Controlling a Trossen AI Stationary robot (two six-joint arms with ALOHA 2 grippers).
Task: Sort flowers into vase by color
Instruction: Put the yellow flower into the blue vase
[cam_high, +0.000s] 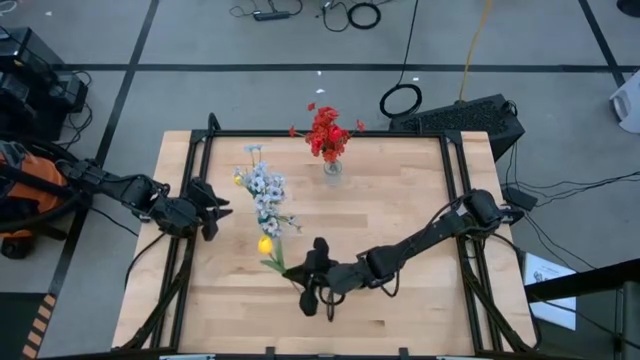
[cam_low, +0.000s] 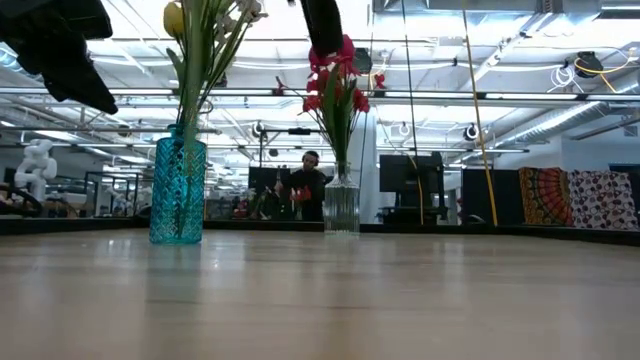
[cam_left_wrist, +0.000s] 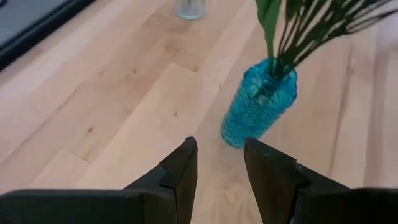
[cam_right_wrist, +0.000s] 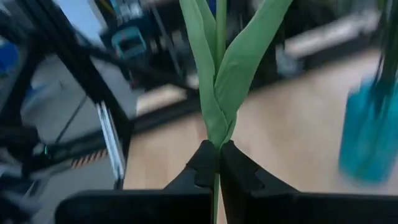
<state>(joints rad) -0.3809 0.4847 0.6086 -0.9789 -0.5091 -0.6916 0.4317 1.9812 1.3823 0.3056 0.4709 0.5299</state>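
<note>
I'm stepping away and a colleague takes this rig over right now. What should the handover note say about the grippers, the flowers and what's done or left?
Right gripper: shut on the stalk of a yellow flower, held above the table's near middle.
Left gripper: open, empty, hovering at the left beside the blue vase.
Blue vase: holds the white sprays and a yellow bud.
Clear vase, at the far middle: holds the red flowers.
Done: reds sit together; no loose stems show on the table.
Left: place the held yellow stem; the blue vase mixes white and yellow, so check that sorting.
</note>
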